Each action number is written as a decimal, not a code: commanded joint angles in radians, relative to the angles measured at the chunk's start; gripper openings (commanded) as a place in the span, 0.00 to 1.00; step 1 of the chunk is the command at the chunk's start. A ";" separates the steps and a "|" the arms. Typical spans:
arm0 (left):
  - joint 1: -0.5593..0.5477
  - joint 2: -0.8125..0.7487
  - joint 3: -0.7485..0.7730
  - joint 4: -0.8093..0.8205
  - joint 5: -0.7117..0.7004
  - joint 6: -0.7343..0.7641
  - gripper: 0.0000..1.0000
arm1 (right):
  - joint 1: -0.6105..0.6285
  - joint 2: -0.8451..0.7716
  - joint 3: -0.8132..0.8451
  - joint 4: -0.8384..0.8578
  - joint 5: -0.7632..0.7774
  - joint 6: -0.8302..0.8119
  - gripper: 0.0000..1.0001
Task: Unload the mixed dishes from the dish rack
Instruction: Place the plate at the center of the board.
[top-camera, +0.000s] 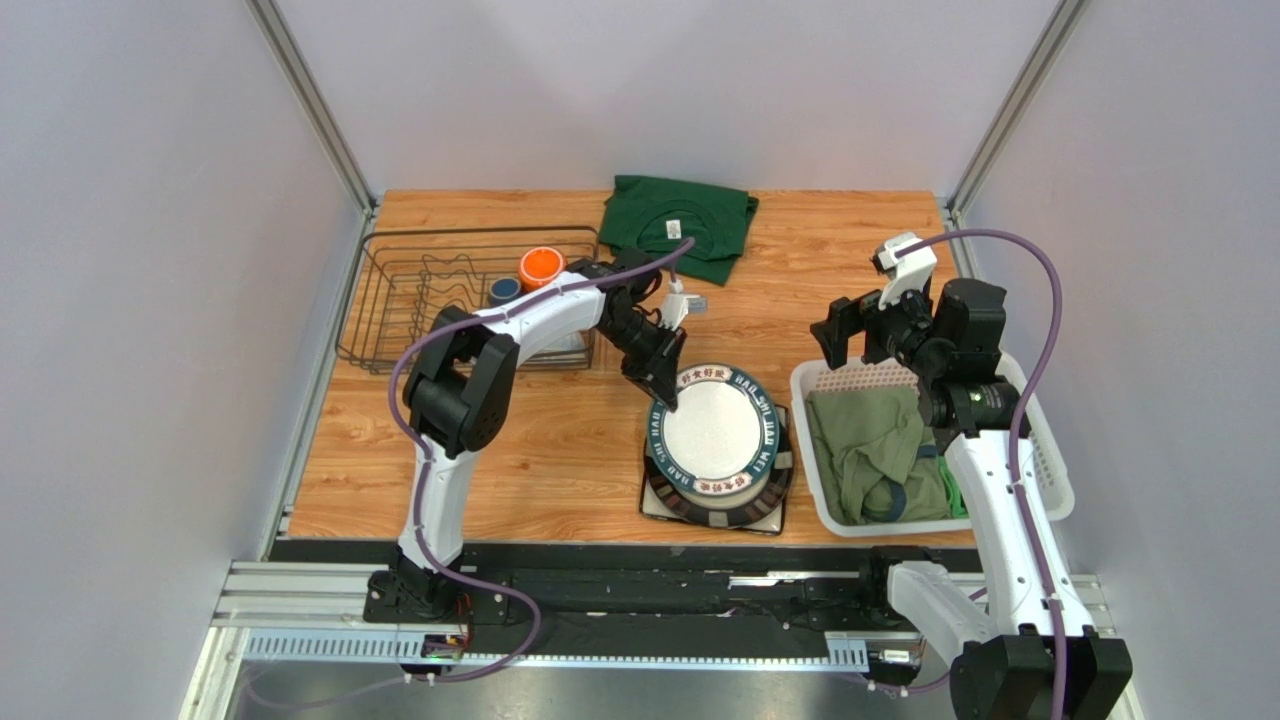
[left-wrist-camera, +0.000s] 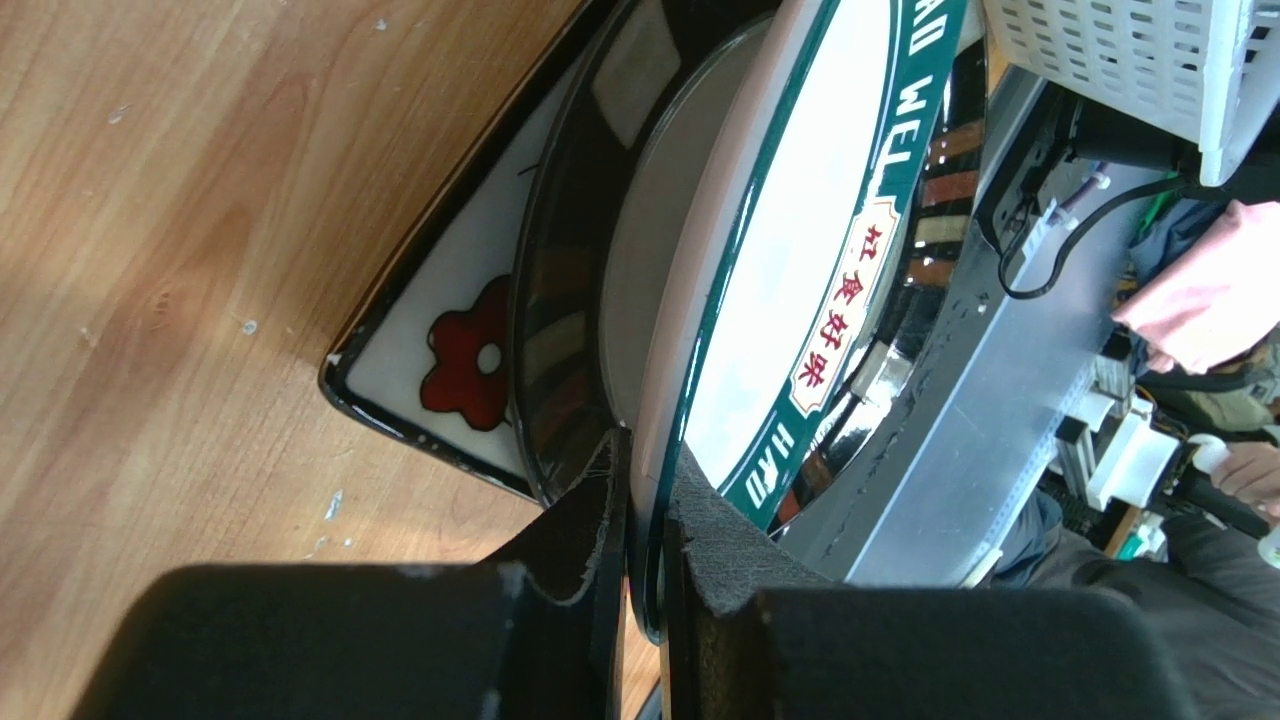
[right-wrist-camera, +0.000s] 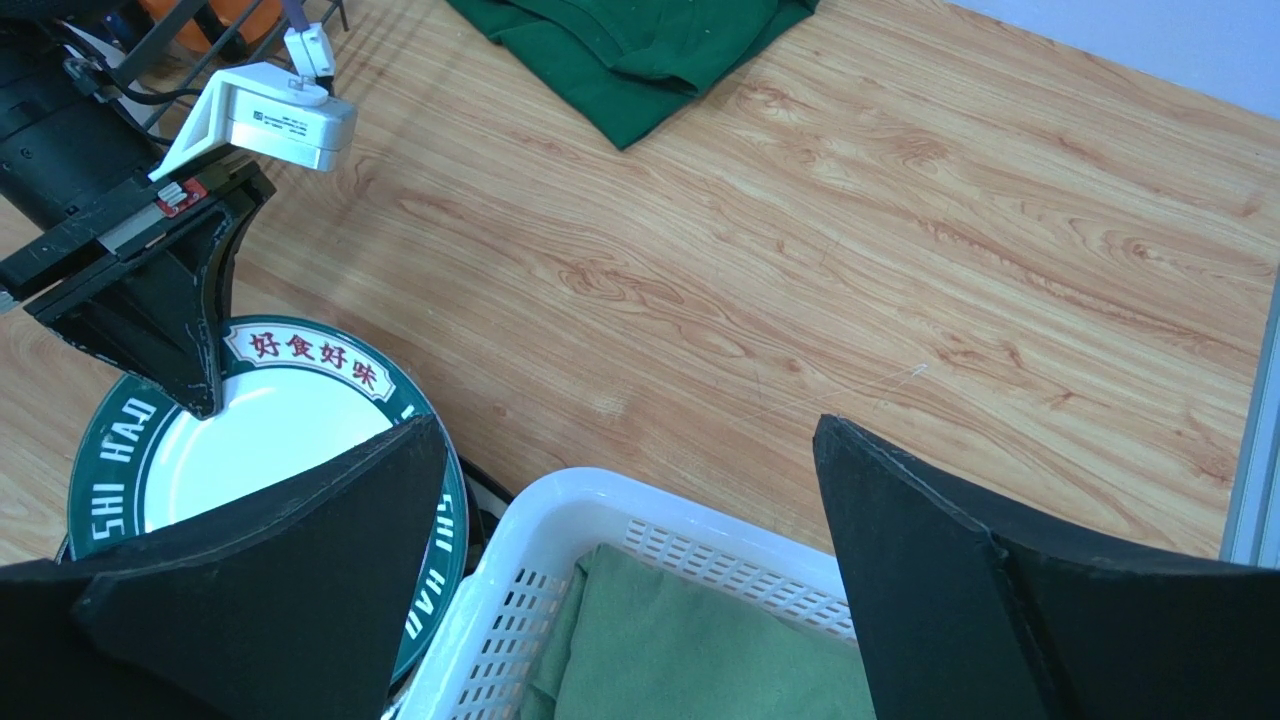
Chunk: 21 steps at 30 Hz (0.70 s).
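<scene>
My left gripper (top-camera: 661, 387) is shut on the far-left rim of a round plate (top-camera: 721, 428) with a dark green lettered rim and a white centre. In the left wrist view both fingers (left-wrist-camera: 601, 503) pinch that rim (left-wrist-camera: 796, 270). The plate sits over a glossy dark round dish (left-wrist-camera: 571, 300), which lies on the square cream plate (left-wrist-camera: 451, 353) with a red flower. I cannot tell whether the held plate touches the dish. The dark wire dish rack (top-camera: 406, 300) at the back left holds an orange mug (top-camera: 541, 267) and a dark blue mug (top-camera: 504, 288). My right gripper (top-camera: 851, 342) hangs open and empty.
A white slatted basket (top-camera: 1037, 495) with green cloth (top-camera: 879, 450) stands at the right, its corner under my right gripper (right-wrist-camera: 625, 435). A folded dark green shirt (top-camera: 676, 222) lies at the back middle. Bare wood lies between the shirt and the basket.
</scene>
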<state>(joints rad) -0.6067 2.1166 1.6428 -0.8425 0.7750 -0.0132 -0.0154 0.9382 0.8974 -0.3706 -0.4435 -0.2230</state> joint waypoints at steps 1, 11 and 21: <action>-0.022 0.014 0.049 -0.013 -0.002 0.033 0.02 | 0.002 -0.006 0.009 0.009 0.008 -0.012 0.99; -0.041 0.014 0.046 -0.033 -0.045 0.059 0.18 | 0.000 -0.010 0.012 0.007 0.005 -0.013 0.99; -0.047 0.023 0.054 -0.053 -0.066 0.084 0.33 | 0.000 -0.013 0.012 0.006 0.005 -0.013 0.99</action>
<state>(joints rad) -0.6445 2.1220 1.6585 -0.8764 0.7223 0.0338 -0.0154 0.9382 0.8974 -0.3706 -0.4435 -0.2234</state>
